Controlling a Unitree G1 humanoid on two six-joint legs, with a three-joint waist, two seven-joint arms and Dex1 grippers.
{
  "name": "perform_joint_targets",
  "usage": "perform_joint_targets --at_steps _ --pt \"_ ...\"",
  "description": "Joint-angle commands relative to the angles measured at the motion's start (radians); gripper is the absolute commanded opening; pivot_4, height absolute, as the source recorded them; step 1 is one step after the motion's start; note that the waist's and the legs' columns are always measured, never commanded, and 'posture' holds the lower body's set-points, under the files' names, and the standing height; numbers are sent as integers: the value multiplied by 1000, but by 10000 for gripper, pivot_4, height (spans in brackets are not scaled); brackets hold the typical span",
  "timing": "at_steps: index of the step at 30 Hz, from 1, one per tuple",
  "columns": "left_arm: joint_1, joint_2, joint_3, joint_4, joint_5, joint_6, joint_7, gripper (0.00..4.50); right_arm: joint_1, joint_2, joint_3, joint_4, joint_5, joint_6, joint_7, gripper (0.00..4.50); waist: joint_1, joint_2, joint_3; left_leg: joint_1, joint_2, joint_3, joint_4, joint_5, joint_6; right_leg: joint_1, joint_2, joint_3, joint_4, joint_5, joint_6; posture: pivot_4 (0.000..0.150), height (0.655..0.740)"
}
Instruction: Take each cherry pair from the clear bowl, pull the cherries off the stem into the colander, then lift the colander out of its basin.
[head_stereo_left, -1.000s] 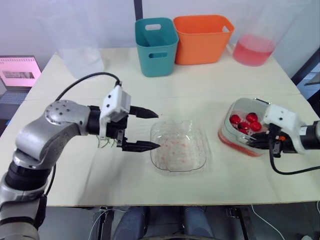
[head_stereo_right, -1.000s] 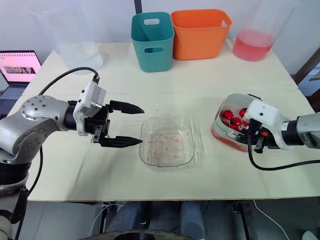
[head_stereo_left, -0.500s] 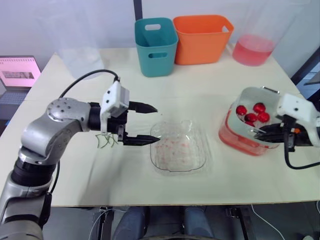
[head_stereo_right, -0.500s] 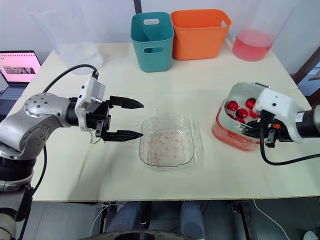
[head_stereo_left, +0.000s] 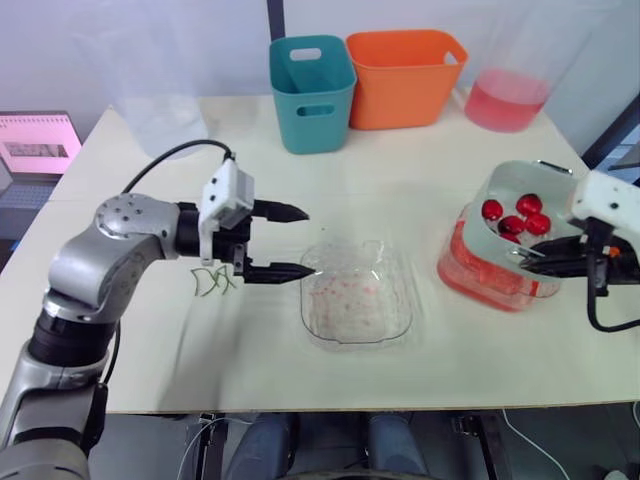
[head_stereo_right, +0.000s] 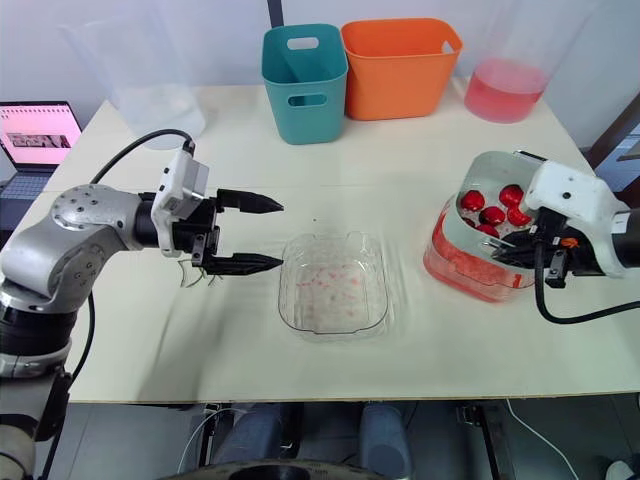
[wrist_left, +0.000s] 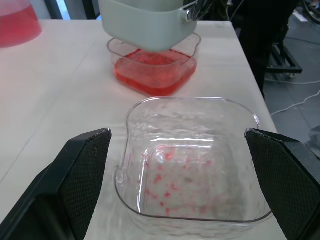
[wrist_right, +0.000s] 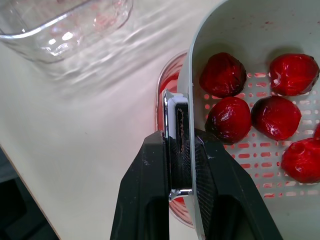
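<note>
Your right gripper clamped the rim of the pale grey colander, holding it over the red-stained clear basin; your left gripper gaped open.

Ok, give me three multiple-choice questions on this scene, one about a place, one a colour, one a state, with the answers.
1. Where are the cherries? A) clear bowl B) colander C) teal bin
2. What colour is the liquid in the basin? A) blue B) red C) green
3. The left claw is: A) open B) shut on a stem C) shut on the bowl
Answers: 1 B, they lie on its slotted floor; 2 B, red shows through the basin wall; 3 A, its fingers stand apart, empty.
</note>
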Motion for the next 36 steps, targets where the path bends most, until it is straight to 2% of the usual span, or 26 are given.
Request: perform_joint_targets --at_steps 1,36 --pt "-24 -2 4 -5 8 -23 -6 45000 -6 -21 -53 -36 10 12 10 2061 0 0 0 0 0 0 0 0 0 0 0 0 0 0 0 1500 7400" --pt "-8 -11 17 -7 18 -22 18 45000 -10 11 1 -9 16 -20 -16 2061 0 0 0 0 0 0 0 0 0 0 0 0 0 0 0 1500 7400"
